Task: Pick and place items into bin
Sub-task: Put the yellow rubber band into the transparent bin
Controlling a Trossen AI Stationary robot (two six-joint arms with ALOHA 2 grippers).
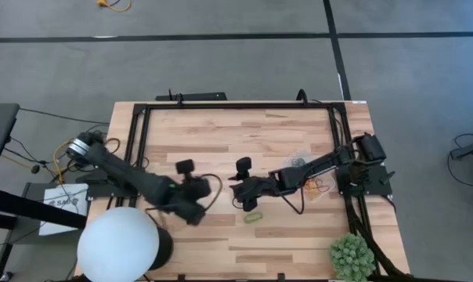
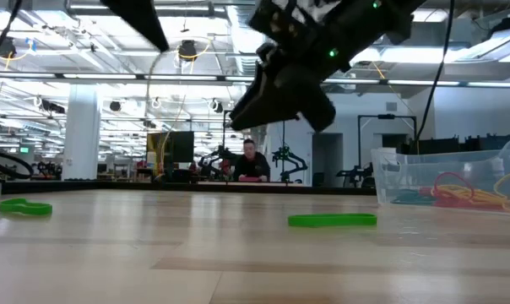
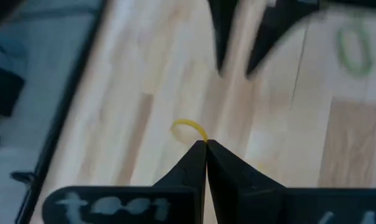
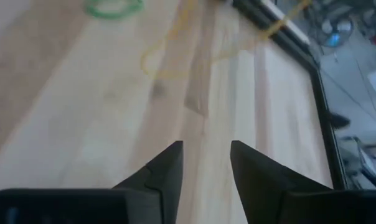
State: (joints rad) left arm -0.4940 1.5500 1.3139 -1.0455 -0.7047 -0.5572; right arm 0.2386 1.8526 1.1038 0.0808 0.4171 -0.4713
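My left gripper (image 1: 207, 192) is near the table's middle, shut on a thin yellow-orange rubber band (image 3: 189, 128). My right gripper (image 1: 240, 197) (image 4: 206, 158) hangs open just to its right over bare wood and holds nothing; its dark fingers (image 3: 238, 43) show beyond the band in the left wrist view. A green band (image 1: 254, 217) (image 2: 331, 220) (image 3: 355, 48) lies flat on the wood near the right gripper. A second green band (image 2: 25, 207) lies farther off. The clear bin (image 1: 308, 174) (image 2: 447, 173) stands on the table's right part with red, yellow and green bands inside. My left gripper pinches the yellow-orange band between its two shut fingertips (image 3: 199, 155). A long stretch of the loop (image 3: 194, 129) sticks out beyond the tips. The band is clear of the wood.
A white globe (image 1: 117, 244) sits at the near left corner and a spiky green plant (image 1: 352, 256) at the near right. A black frame (image 1: 236, 106) runs round the table. The held band shows blurred above the wood. A person (image 2: 252, 160) sits far behind the table.
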